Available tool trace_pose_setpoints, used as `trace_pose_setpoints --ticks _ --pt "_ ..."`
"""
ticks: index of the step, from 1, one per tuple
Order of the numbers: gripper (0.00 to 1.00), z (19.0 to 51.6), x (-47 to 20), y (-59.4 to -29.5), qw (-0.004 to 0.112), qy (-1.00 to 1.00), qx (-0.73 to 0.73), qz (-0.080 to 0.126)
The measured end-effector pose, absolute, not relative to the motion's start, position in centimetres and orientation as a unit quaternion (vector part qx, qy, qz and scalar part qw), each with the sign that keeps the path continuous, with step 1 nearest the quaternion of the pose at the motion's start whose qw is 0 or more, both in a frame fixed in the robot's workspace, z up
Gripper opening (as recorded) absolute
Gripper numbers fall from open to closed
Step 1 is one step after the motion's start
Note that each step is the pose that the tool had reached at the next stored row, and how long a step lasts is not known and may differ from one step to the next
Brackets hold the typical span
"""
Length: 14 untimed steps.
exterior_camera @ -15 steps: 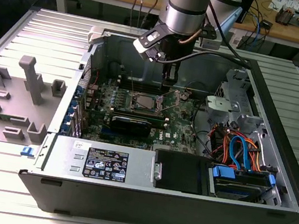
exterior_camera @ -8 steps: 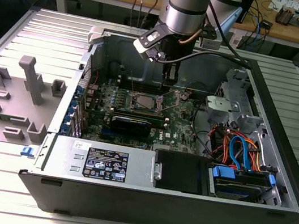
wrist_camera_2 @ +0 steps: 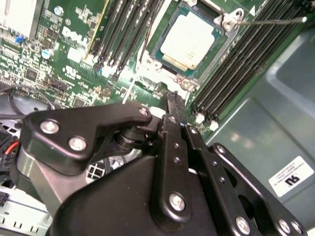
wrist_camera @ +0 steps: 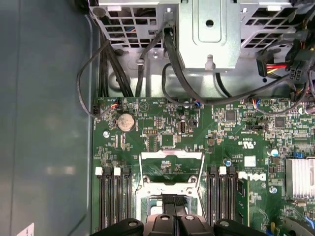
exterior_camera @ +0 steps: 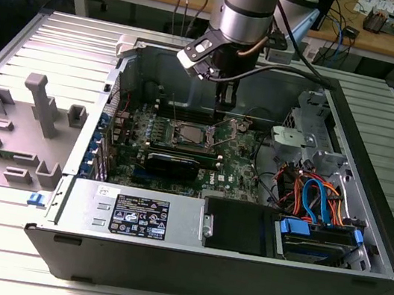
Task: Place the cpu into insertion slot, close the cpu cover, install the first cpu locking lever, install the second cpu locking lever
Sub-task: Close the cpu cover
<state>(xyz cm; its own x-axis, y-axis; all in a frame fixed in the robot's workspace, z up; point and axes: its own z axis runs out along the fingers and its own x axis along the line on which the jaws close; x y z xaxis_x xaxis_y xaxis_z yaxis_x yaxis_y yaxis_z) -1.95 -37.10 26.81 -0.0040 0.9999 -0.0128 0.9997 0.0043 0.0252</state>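
Tool [wrist_camera_2: 172, 98] fingers are seen drawn together with nothing between them. They are held low over the motherboard [wrist_camera: 147, 118], just beside the insertion slot [wrist_camera_2: 158, 55], at the edge where the raised cpu cover [wrist_camera: 171, 156] stands. Inside that slot the cpu [wrist_camera_2: 189, 40] is seated flat with its silver top bared, the cover being swung up off the slot toward the tool's side, though whether it is touched cannot be told. A thin wire locking lever [wrist_camera_2: 268, 20] is judged unlatched, its long axis running outward from the slot's far corner.
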Motion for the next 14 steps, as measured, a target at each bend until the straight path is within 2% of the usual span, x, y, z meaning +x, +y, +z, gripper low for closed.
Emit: trace_pose_setpoints --ticks 14 --pt "0.11 26.8 0.1 -37.1 0.014 0.708 0.706 0.004"
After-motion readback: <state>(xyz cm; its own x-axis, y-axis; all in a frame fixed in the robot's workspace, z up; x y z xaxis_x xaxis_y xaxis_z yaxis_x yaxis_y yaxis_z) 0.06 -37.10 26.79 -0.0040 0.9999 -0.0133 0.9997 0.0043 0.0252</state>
